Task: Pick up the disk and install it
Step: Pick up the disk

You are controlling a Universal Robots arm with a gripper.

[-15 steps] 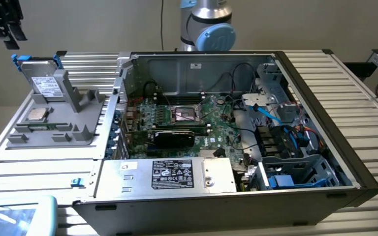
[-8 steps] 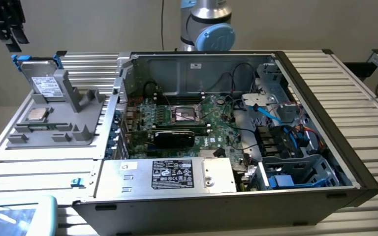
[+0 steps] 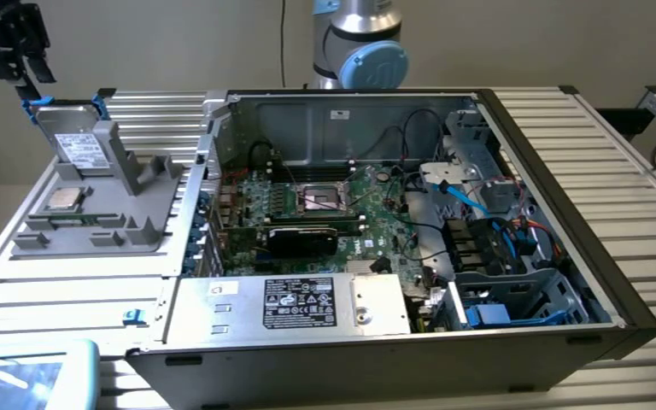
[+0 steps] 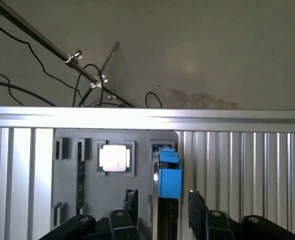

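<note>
Tool (image 3: pixel 23 75) hangs released just above the disk (image 3: pixel 78 143), gripping nothing. In the wrist view its two black fingers (image 4: pixel 131 200) are spread wide, one on each side of the disk's blue-framed top edge (image 4: pixel 168 175), with a bare gap between each finger and the bracket.

The disk stands upright on edge in a slot of the grey holder (image 3: pixel 117 218), its white label facing the exterior camera and blue bracket corners showing at the top. Nothing stands over it but the tool. A square processor chip (image 3: pixel 64 198) lies flat in the holder just beside it.

The holder sits on the ribbed metal worktop (image 3: pixel 66 290), close to its far rail (image 4: pixel 227 116). On the exterior view's right, the open computer case (image 3: pixel 601 282) stands just beside the holder.
</note>
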